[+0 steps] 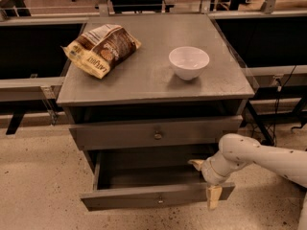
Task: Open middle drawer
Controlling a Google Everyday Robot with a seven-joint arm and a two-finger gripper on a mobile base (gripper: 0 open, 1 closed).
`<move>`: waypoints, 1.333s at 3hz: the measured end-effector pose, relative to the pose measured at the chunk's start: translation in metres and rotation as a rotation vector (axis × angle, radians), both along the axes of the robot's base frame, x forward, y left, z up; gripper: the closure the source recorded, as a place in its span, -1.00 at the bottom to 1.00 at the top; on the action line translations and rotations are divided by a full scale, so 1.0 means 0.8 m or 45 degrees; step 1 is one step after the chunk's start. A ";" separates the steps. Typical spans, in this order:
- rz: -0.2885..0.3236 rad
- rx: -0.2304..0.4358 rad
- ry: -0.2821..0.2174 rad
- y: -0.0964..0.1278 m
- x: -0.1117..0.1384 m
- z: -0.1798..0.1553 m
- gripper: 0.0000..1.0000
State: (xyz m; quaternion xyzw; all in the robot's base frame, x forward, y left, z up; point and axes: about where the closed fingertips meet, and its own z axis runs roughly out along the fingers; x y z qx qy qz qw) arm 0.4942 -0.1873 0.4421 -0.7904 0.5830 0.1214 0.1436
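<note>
The middle drawer (144, 195) is the lower of the two grey drawers in view. It is pulled well out, showing its plain grey box, and has a small round knob (160, 201) on its long flat front. My gripper (205, 183) is at the right end of that front, on the white arm coming in from the right. It is open. One tan finger (195, 163) sits inside the drawer behind the front, and the other finger (213, 198) hangs in front of it. The drawer above (153, 134) is partly open.
On the grey cabinet top (144, 75) lie a chip bag (101, 49) at the left and a white bowl (189, 62) at the right. Dark rails and low frames run behind and to both sides. Speckled floor lies in front.
</note>
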 end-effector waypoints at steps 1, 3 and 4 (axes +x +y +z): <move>0.029 -0.109 0.070 -0.008 -0.021 -0.013 -1.00; -0.007 -0.292 0.192 -0.040 -0.109 -0.022 -0.18; -0.007 -0.292 0.192 -0.040 -0.108 -0.016 -0.06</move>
